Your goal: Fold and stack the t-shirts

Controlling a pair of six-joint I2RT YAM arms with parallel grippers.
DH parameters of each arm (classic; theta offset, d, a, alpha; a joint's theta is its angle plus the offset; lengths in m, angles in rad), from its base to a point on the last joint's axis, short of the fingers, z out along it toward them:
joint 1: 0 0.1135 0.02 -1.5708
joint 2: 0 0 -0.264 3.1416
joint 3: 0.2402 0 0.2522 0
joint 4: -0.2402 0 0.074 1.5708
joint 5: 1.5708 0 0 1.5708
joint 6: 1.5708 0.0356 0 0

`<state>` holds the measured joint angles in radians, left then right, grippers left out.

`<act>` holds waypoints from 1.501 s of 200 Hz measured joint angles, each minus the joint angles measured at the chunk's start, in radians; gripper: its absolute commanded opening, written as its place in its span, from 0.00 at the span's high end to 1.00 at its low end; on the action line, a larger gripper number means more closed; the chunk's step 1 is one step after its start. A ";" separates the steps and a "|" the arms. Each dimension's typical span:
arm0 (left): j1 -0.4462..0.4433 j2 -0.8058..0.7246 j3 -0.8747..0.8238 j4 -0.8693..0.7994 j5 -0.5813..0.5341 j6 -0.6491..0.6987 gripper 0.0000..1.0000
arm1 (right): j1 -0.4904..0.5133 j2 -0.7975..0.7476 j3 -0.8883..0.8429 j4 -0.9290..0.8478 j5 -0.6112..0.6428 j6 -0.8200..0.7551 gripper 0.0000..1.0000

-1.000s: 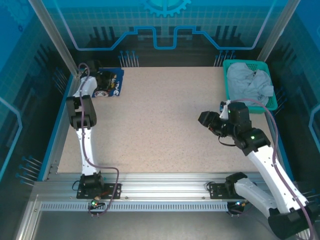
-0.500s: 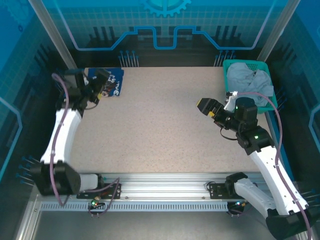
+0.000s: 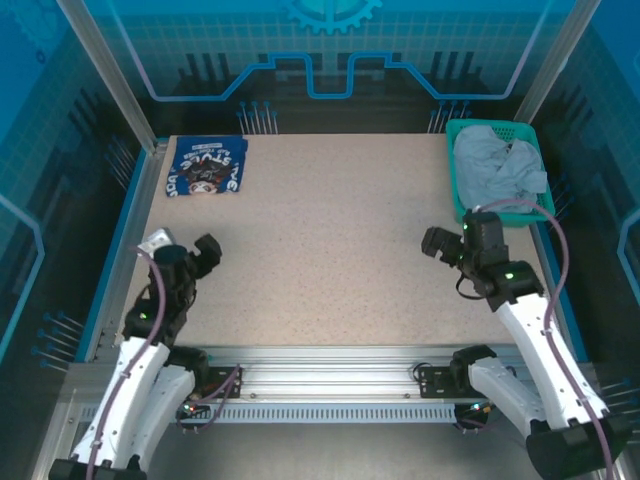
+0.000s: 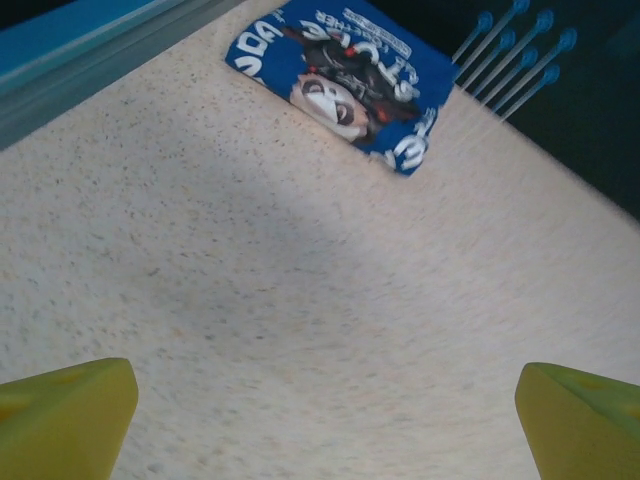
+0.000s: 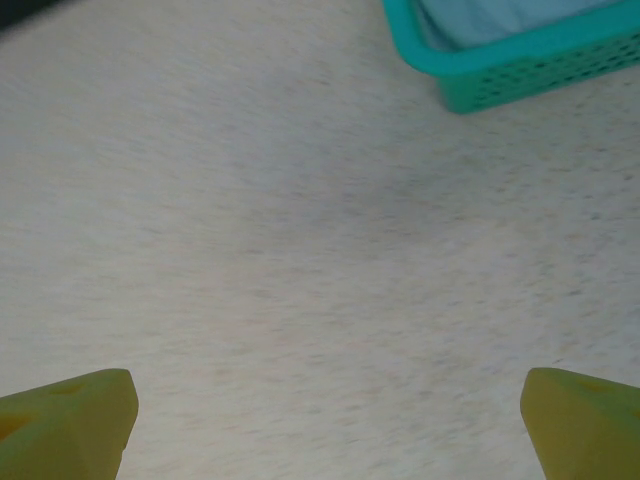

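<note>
Both arms have drawn back since a second ago. Our left hand [image 3: 200, 255], which was over the far left corner, now hovers over the left side of the speckled beige bench [image 3: 320, 230]. Our right hand [image 3: 437, 243] has pulled in slightly toward its own side. Both hands are released, yellow fingers spread wide with nothing between them (the wrist views show bare bench in each gap).

Outward from the left hand, and well apart from it, the royal blue cloth t-shirt with the white-and-red chest print [image 3: 206, 167] lies in the far left corner. It is folded into a compact rectangle, print side up, flat on the bench. We judge it was put there to start the stack and to leave the middle free as a working area.

Outward from the right hand, near it toward the far right corner, stands the teal plastic mesh basket [image 3: 455, 205]. The plain light grey cloth t-shirt [image 3: 497, 165] lies crumpled inside it, not yet folded.

So we reckon the task is about half done. Open hands suit the next step as we see it: lifting the grey shirt out and spreading it mid-bench, which soft, bunched cloth may resist.
</note>
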<state>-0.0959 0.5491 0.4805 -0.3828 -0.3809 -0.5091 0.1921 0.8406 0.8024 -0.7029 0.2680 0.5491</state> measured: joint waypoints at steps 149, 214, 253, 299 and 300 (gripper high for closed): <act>0.079 0.973 -0.183 1.305 0.076 0.438 0.01 | -0.238 0.401 -0.494 1.234 -0.155 -0.449 0.00; 0.090 1.004 -0.178 1.403 0.145 0.441 0.01 | -0.203 0.621 -0.472 1.497 -0.211 -0.472 0.00; 0.090 1.004 -0.138 1.375 0.177 0.441 0.01 | -0.161 0.663 -0.397 1.463 -0.217 -0.509 0.00; 0.090 1.004 -0.138 1.353 0.181 0.441 0.01 | -0.144 0.663 -0.381 1.457 -0.213 -0.532 0.00; 0.090 1.004 -0.138 1.353 0.181 0.441 0.01 | -0.144 0.663 -0.381 1.457 -0.213 -0.533 0.00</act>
<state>-0.0055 1.5532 0.3424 0.9703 -0.2001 -0.0677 0.0479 1.5040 0.4213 0.7540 0.0551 0.0166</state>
